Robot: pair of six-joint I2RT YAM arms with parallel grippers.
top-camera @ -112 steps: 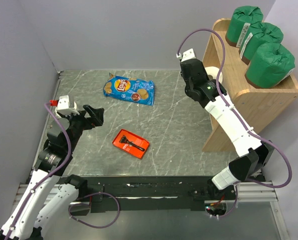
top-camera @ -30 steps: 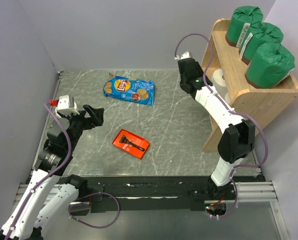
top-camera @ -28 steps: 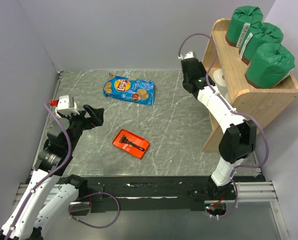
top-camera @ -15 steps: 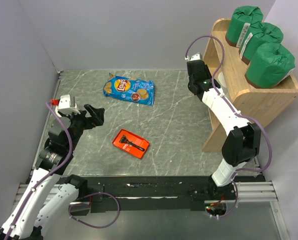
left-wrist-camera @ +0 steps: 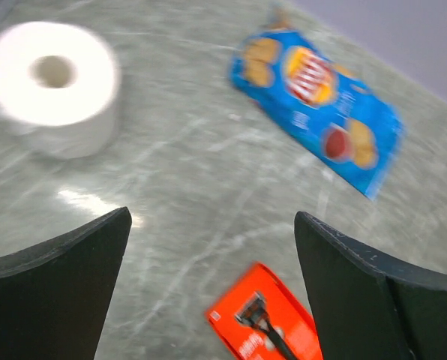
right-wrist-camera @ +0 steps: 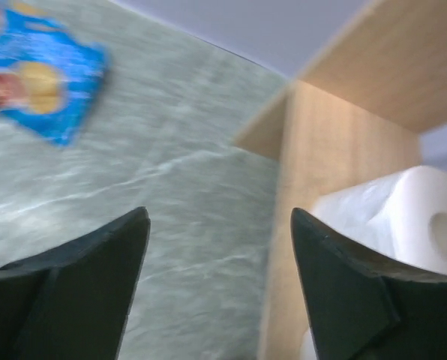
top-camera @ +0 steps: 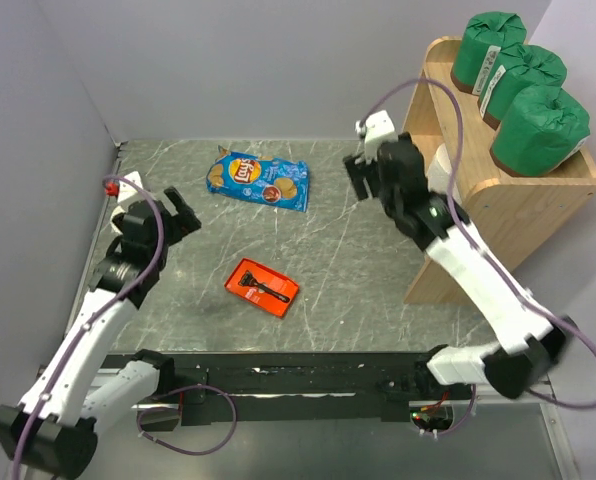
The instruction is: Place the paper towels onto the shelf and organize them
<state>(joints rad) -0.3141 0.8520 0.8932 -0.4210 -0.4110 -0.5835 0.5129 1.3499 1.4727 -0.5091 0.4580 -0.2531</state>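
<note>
Jaws, left and right, spread and empty; white roll [left-wrist-camera: 55, 86] seemingly near table [left-wrist-camera: 208, 187] edge.

three green-wrapped rolls [top-camera: 523, 75] with brown end bands stand upright in a close row on the top level of the light wooden shelf [top-camera: 508, 215], which stands at the right side of the surface [top-camera: 348, 260]. one bare white roll [right-wrist-camera: 403, 217] sits inside the lower level, just beside the side panel, its hollow core visible. a second bare white roll [left-wrist-camera: 55, 86] stands on end on the surface, core opening upward.
</note>
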